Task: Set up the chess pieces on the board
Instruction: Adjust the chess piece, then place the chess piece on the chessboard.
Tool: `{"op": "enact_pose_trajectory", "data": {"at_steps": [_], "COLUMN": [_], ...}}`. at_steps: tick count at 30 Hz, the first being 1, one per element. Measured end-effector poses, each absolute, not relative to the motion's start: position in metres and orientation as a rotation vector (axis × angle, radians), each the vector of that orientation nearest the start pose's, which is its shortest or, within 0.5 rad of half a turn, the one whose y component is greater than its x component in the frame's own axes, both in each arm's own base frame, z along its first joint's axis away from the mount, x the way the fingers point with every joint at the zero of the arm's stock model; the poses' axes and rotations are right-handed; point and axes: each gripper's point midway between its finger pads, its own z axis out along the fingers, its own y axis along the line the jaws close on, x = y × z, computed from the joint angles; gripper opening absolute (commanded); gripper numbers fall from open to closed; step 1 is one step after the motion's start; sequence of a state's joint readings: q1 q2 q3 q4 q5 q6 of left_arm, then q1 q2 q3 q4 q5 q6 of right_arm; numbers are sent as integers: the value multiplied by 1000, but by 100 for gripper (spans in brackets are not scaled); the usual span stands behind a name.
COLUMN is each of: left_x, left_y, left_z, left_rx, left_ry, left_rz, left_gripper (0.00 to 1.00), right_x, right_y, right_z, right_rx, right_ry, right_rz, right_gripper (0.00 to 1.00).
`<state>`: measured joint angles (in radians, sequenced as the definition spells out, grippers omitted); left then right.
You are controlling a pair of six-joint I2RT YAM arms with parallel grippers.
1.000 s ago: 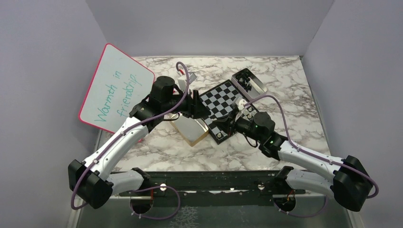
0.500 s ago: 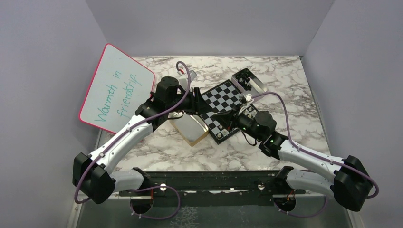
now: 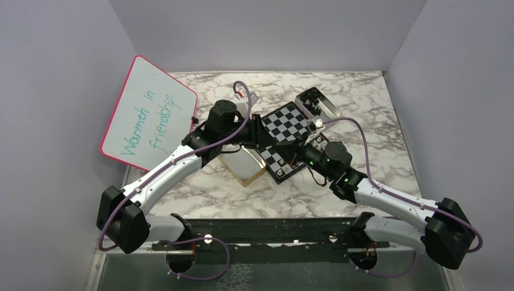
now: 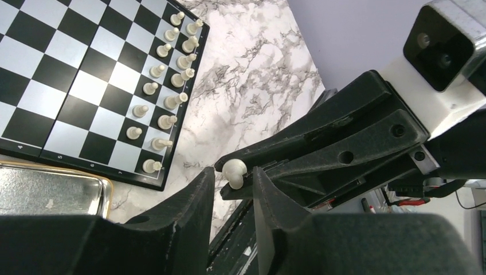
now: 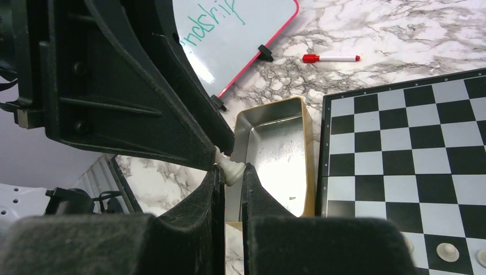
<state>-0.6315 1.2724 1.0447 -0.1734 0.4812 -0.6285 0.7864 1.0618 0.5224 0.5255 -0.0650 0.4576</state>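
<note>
**First:** Marbled table [image 3: 363, 109] is seen under both arms, with the board [image 3: 285, 130] lying skewed near its middle. Where is the task's thing to be found?

**Second:** One pale piece [image 5: 232, 171] is held in the air close to the board's edge, with an open tin [image 5: 275, 154] seen behind it. It is clamped at the very tips of the right gripper [image 5: 232, 176], whose jaws are closed onto it. Two rows of pale chess pieces [image 4: 166, 86] are already stood along one edge of the board.

**First:** And the left gripper [image 4: 234, 180]?

**Second:** It is set astride the same piece, partly open. A narrow gap is seen on each side, so nothing is gripped by it yet.

**First:** How is the piece expected to handle?

**Second:** It is judged very light, rigid and smooth. It is unlikely to be crushed, but it could easily be twisted or flicked out of a pinch.

**First:** Where should hold be taken?

**Second:** The exposed rounded end is best taken squarely across its width, clear of the right fingertips. The first grip should probably be released only once the second is firm.
</note>
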Motion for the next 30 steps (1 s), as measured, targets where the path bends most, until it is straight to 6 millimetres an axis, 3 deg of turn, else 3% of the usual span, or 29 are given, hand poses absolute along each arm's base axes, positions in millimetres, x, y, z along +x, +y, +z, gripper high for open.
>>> {"op": "enact_pose_trajectory", "data": {"at_steps": [8, 12, 16, 22, 23, 24, 25, 30], "left_x": [248, 248, 249, 258, 261, 264, 266, 275], "left_y": [-314, -315, -314, -306, -304, -301, -300, -300], "left_z": [250, 249, 246, 232, 229, 226, 224, 206], "left_rx": [357, 360, 372, 392, 393, 395, 398, 425], "left_ry": [2131, 2128, 2127, 2171, 2181, 2189, 2197, 2250], "left_rz": [-1243, -1233, -1204, -1064, -1035, -998, -975, -849], "left_gripper": [3, 0, 0, 0, 0, 0, 1, 2], "right_x": [249, 249, 246, 231, 228, 225, 221, 205], "right_y": [288, 287, 283, 267, 264, 261, 257, 239], "right_z": [229, 228, 227, 225, 225, 224, 224, 232], "right_rx": [-302, -298, -291, -313, -318, -323, -330, -359], "right_ry": [1656, 1659, 1668, 1668, 1667, 1670, 1670, 1657], "right_rz": [1009, 1005, 1003, 981, 977, 971, 964, 938], "right_gripper": [4, 21, 47, 59, 65, 85, 98, 100]}}
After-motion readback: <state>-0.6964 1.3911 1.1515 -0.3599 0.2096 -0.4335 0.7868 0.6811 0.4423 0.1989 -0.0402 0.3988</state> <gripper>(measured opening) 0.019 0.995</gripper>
